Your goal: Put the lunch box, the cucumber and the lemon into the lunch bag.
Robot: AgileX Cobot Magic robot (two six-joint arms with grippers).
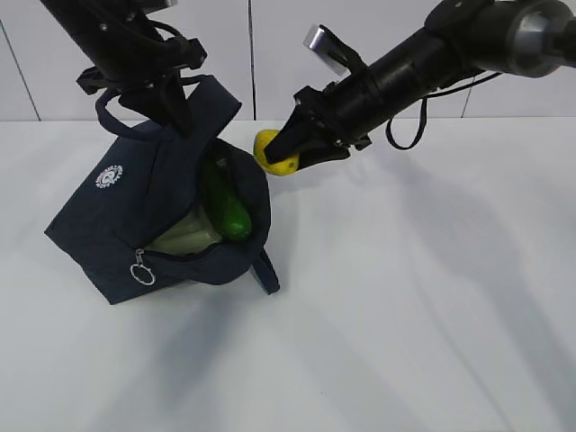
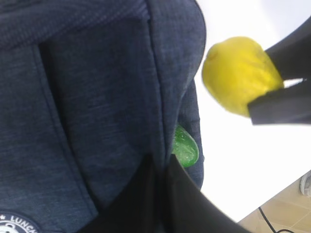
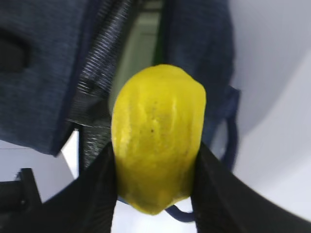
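The navy lunch bag (image 1: 117, 211) lies tilted on the white table with its mouth open toward the right. Inside it I see the dark green cucumber (image 1: 225, 202) and the pale green lid of the lunch box (image 1: 184, 238). My left gripper (image 1: 171, 103) is shut on the bag's upper edge and holds it up; the bag fabric (image 2: 97, 107) and the cucumber tip (image 2: 185, 147) show in the left wrist view. My right gripper (image 1: 286, 148) is shut on the yellow lemon (image 1: 270, 151), held in the air just right of the bag mouth. The lemon also shows in the right wrist view (image 3: 158, 136) and the left wrist view (image 2: 238, 73).
The zip's metal ring pull (image 1: 142, 270) hangs at the bag's front. A loop handle (image 1: 265, 270) lies on the table by the bag. The white table (image 1: 423, 297) spreads to the right and front. A white wall stands behind.
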